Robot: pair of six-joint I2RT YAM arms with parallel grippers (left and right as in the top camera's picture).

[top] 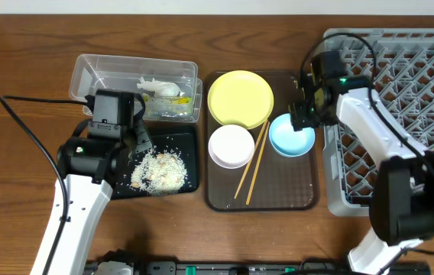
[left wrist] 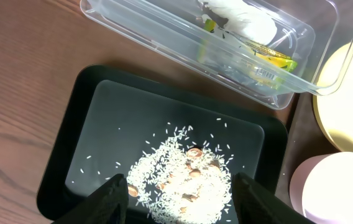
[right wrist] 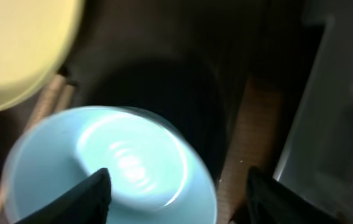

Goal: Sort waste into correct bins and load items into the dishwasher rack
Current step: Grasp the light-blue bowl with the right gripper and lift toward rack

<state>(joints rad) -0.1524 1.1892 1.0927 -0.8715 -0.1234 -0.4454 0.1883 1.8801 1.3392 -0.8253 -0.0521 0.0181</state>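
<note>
In black tray (left wrist: 96,106): rice clump (top: 160,169), spread loose, brownish bits mixed in. Just above it, left pincer (left wrist: 179,186), fingers apart, gripping nothing. In clear tub (top: 95,72) beside black tray: wrapper scraps (top: 160,90). On brown serving tray (top: 278,191): yellow plate (top: 240,98), white bowl (top: 231,145), chopsticks (top: 254,160), light blue bowl (top: 289,139). Over light blue bowl's rim, right pincer (right wrist: 176,186), fingers apart, not clamped. At right end of counter (top: 18,69): grey rack (top: 408,84).

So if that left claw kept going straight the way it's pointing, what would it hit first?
Most likely the loose clump of white cooked rice, straight ahead of the open left gripper, lying in the shallow black rectangular tray. How far off it is, the picture doesn't show.
</note>
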